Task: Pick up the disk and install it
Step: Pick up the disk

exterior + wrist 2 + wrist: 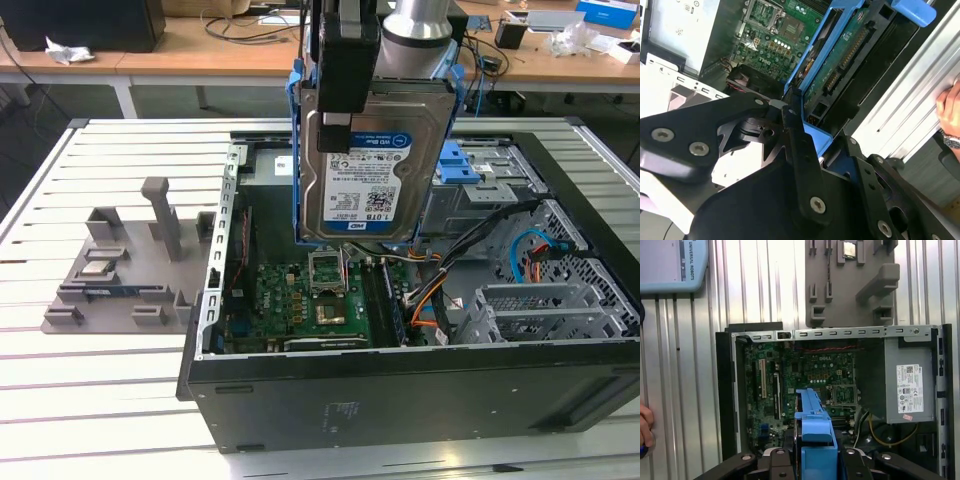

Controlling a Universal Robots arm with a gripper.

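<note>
- In both wrist views the black pincer is clamped onto the blue side-rail frame of the disk, one finger on each side.
- In the exterior view the open computer case lies on its side on the slatted metal desk, its dark wall nearest the camera.
- Inside it the green motherboard faces up.
- The disk hangs upright above the motherboard, clear of it, with its label side towards the camera and the pincer gripping its upper end.
- At the exterior view's left, beside the case, a grey fixture tray carries a small square silver chip.
- A person's hand rests at the desk's edge in the second wrist view.
- Wooden desks stand farthest back.
</note>
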